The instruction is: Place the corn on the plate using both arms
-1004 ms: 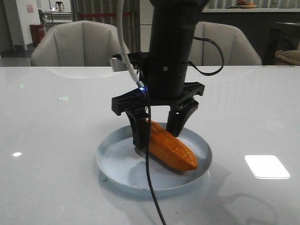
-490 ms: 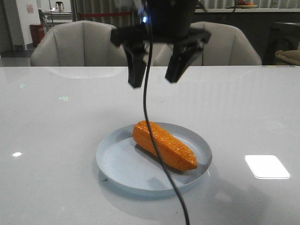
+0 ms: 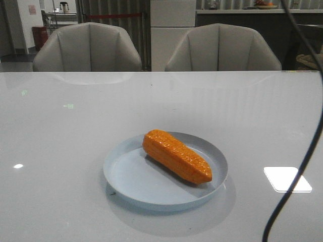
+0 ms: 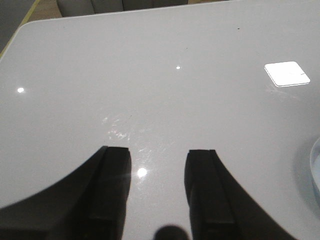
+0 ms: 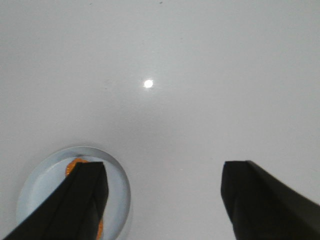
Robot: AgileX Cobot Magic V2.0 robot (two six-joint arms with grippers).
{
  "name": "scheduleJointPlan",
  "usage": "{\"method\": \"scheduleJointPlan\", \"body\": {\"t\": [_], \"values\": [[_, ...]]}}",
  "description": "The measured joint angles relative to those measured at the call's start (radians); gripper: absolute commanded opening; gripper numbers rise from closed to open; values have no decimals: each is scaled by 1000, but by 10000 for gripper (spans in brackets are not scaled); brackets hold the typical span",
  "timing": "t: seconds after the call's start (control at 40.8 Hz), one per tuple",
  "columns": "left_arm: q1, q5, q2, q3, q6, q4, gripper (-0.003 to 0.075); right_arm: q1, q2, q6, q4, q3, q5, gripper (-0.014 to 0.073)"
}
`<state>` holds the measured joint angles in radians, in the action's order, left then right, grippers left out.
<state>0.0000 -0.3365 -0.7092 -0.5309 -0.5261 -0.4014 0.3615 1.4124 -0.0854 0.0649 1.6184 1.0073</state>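
The orange corn [image 3: 176, 156] lies on its side across the pale blue plate [image 3: 126, 176] in the front view, its tapered tip toward the near right. No gripper shows in the front view. In the right wrist view my right gripper [image 5: 165, 172] is open and empty, high above the table; the plate [image 5: 117, 182] and a sliver of the corn [image 5: 75, 163] show behind one finger [image 5: 87, 195]. In the left wrist view my left gripper [image 4: 157, 162] is open and empty over bare table; the plate's rim [image 4: 316, 165] shows at the frame edge.
A black cable [image 3: 298, 171] hangs across the right side of the front view. Two grey chairs [image 3: 88, 48] stand beyond the far edge of the white table [image 3: 60, 126]. A bright light reflection [image 3: 286, 179] lies on the table right of the plate.
The gripper that stood on the corn in the plate has opened, let go and risen out of the front view. The corn stays on the plate.
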Motion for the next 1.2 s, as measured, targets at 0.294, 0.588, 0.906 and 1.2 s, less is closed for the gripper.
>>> {"method": "scheduleJointPlan", "body": {"t": [0.294,0.588,0.906,1.2], "values": [[0,0,0,0,0,0,333,-179,-345,0,10,-444,-138,582],[0,0,0,0,0,0,333,-250,-670,0,10,-798,-199,582],[0,-2,0,0,0,0,333,-250,-785,0,10,-897,-175,582],[0,-2,0,0,0,0,291,-250,-785,0,10,-897,-173,582]]}}
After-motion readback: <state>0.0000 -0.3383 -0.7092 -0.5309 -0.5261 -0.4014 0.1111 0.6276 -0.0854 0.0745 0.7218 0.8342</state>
